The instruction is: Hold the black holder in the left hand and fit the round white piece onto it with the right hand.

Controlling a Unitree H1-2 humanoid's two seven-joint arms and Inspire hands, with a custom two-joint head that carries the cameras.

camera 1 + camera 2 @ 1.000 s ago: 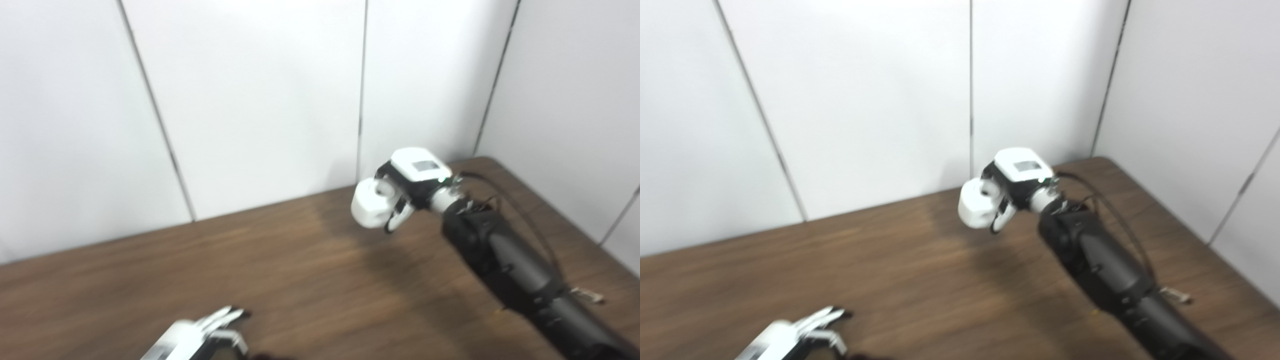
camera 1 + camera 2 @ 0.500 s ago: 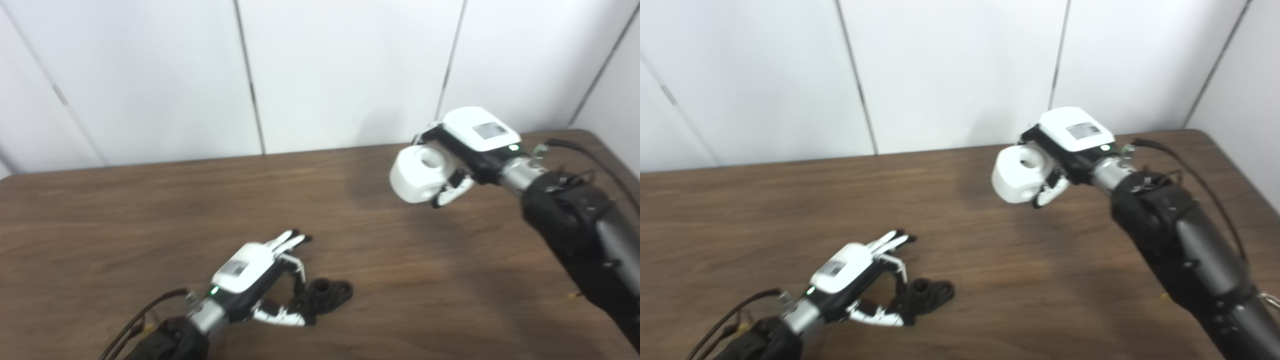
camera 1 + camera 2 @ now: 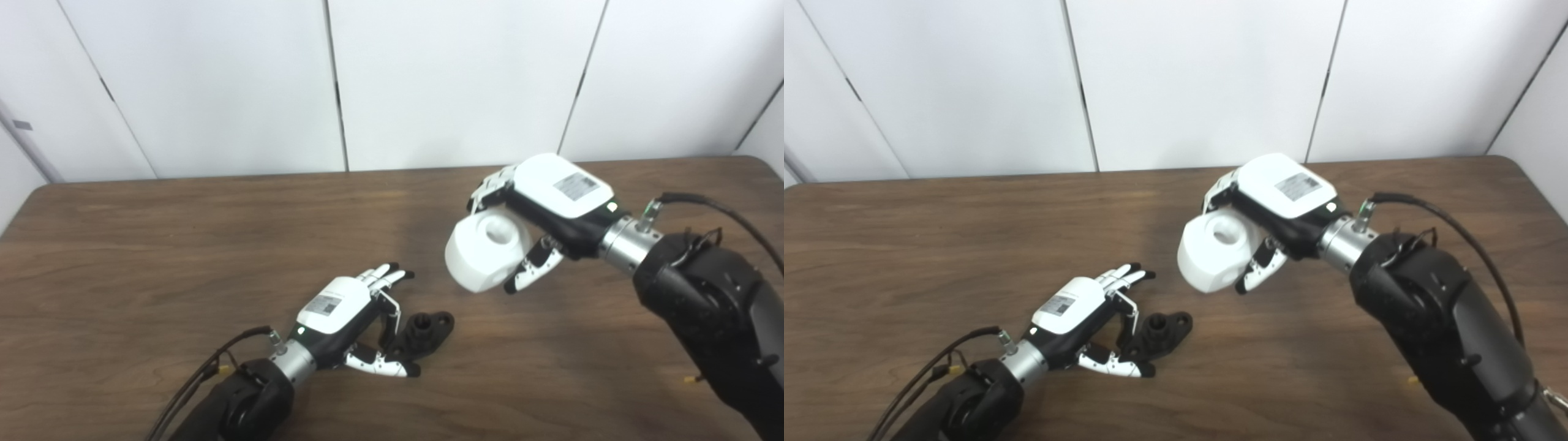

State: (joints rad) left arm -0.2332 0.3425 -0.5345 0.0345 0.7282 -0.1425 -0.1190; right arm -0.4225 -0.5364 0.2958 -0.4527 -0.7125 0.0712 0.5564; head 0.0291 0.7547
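Holder (image 3: 422, 331), black and flanged, lies flat on the wooden table (image 3: 153, 245), its long axis running toward the upper right. Left hand (image 3: 349, 318) rests beside it, fingers spread, thumb against its near end, not yet gripping. Right hand (image 3: 545, 208), raised to the upper right, clasps the round white piece (image 3: 487, 248), bore facing up.

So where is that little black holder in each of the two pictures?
Left eye view: the black holder lies on the table, right of centre and low, at the fingertips of the left hand.
Right eye view: the same black holder sits nearer the middle, again low.
Shared landmark: the round white piece in the right hand, above and to the right of the holder in both.
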